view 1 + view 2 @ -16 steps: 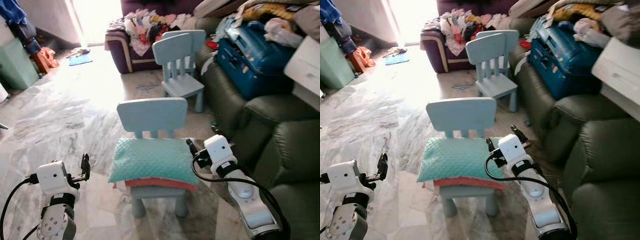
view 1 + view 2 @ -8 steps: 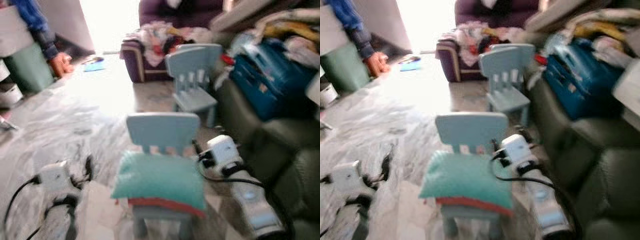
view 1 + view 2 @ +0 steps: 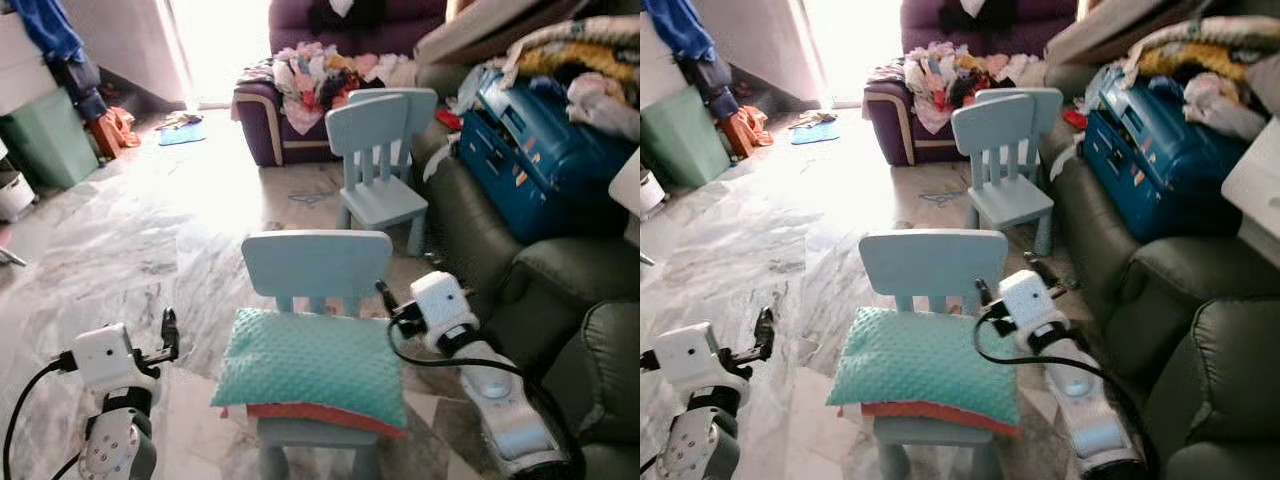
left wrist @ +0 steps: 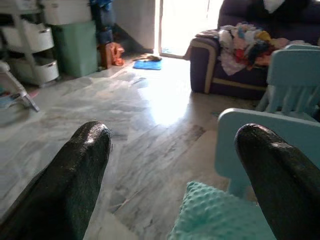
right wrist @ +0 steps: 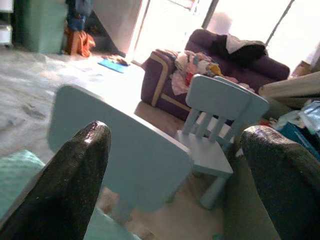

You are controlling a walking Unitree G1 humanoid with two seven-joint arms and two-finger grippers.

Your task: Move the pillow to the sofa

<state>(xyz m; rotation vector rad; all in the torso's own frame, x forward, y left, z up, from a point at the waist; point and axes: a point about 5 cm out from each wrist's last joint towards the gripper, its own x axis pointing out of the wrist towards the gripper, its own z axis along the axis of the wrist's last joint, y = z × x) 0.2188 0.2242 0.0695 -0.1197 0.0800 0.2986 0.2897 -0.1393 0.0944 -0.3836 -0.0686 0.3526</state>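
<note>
Taking the near chair (image 3: 318, 265) as the landmark: far to its left, against the wall, stands a green bin (image 3: 38, 140) with an orange bag (image 3: 113, 127) beside it, and the left wrist view adds white drawers (image 4: 31, 36) next to that bin. Low to the chair's left, over the marble floor (image 3: 150, 230), the left gripper (image 3: 168, 335) hovers clear of the seat; its wrist view shows its 2 fingers (image 4: 82, 165) spread wide with nothing between them, the pillow's corner and the chair back just beyond. The teal pillow (image 3: 315, 365) lies flat on the chair's seat, on top of a red cushion (image 3: 320, 414) whose edge peeks out at the front. Behind the chair, further off, a second blue chair (image 3: 378, 150) stands with a third tucked close behind it, and beyond them a purple sofa (image 3: 262, 110) is heaped with clothes (image 3: 325, 70). Just to the near chair's right, level with its backrest, the right gripper (image 3: 383, 297) sits close beside the pillow's edge; whether it touches is unclear. Its wrist view shows its fingers (image 5: 75, 170) wide apart and empty, framing the backrest and the further chairs. Right of the chair runs the dark green sofa (image 3: 520, 290), carrying a blue suitcase (image 3: 535, 140) and piled laundry.
</note>
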